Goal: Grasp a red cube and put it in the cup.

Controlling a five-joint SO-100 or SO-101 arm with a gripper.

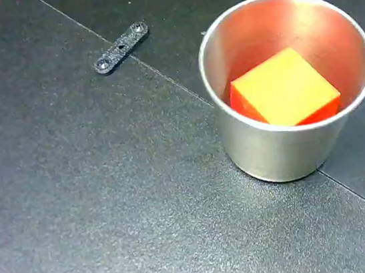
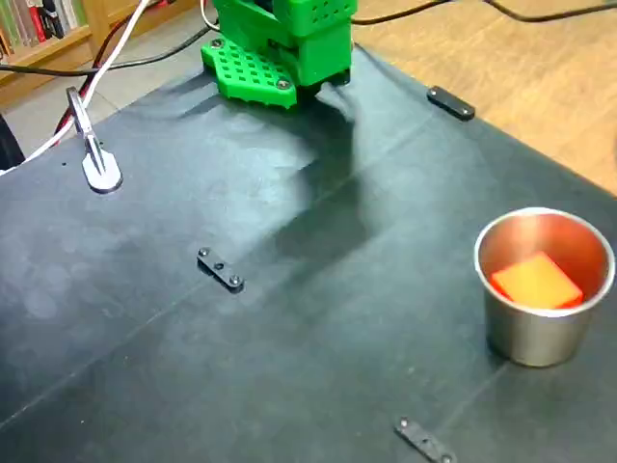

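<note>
Fingers out of view; red cube (image 1: 285, 88) inside cup (image 1: 275, 152)

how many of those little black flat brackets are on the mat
3 in a fixed view: one mid-mat, one at the far edge, one at the near edge. More may lie outside the frame.

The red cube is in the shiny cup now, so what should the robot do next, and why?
Probably nothing more than resting at its green base. The bright red cube already sits inside the shiny steel cup, which stands upright on the black table. No gripper shows near it, so nothing seems left to carry.
</note>
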